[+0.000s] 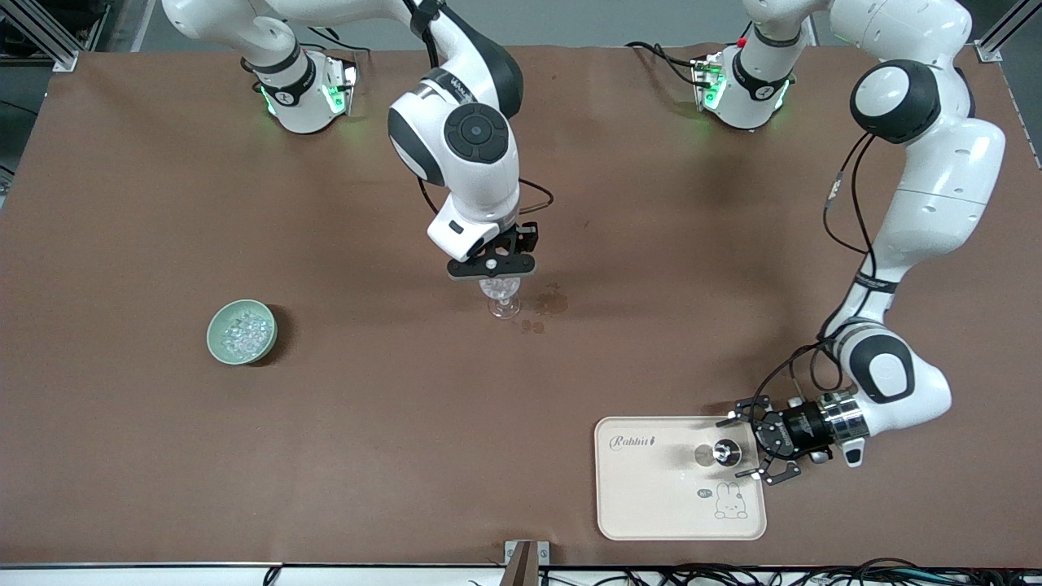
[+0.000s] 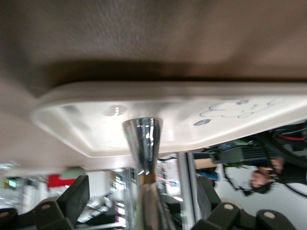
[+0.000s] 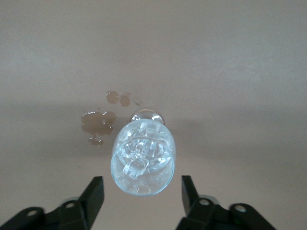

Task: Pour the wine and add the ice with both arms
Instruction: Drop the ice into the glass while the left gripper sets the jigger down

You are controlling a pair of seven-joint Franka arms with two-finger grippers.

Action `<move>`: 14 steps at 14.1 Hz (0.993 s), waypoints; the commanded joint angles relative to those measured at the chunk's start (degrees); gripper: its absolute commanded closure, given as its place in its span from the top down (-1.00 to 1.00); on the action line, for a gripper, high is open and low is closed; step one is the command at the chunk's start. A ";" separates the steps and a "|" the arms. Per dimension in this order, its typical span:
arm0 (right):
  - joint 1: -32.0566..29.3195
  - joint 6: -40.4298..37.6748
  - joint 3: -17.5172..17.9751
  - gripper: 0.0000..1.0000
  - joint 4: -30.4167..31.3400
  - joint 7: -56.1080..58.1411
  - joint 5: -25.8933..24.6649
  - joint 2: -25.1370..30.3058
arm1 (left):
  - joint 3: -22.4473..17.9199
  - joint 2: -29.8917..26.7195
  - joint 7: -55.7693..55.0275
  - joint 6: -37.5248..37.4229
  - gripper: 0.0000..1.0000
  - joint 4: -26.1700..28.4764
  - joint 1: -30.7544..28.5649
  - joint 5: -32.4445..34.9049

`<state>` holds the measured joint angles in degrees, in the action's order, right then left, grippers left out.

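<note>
Right gripper [image 1: 492, 268] released, directly over the ice-filled glass [image 1: 502, 296]. Left gripper [image 1: 753, 450] released, fingers either side of a metal cup [image 1: 723, 454] on the tray [image 1: 651, 513], well apart from the glass.

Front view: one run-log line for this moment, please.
right gripper: open over iced glass | left gripper: open around metal cup on tray

bare table between green bowl [image 1: 242, 331] and glass [image 1: 502, 297], tray [image 1: 643, 505] near edge
</note>
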<state>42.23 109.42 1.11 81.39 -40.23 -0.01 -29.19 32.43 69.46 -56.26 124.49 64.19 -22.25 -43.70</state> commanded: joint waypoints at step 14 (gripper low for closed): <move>-28.76 -0.52 -0.76 0.79 26.71 15.16 -2.27 30.24 | 9.66 -25.59 8.69 -25.60 1.00 1.20 3.35 63.63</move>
<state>17.17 107.34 -0.81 101.43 -28.67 -1.71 -4.17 40.56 47.67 -52.39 101.59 63.93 -18.09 15.79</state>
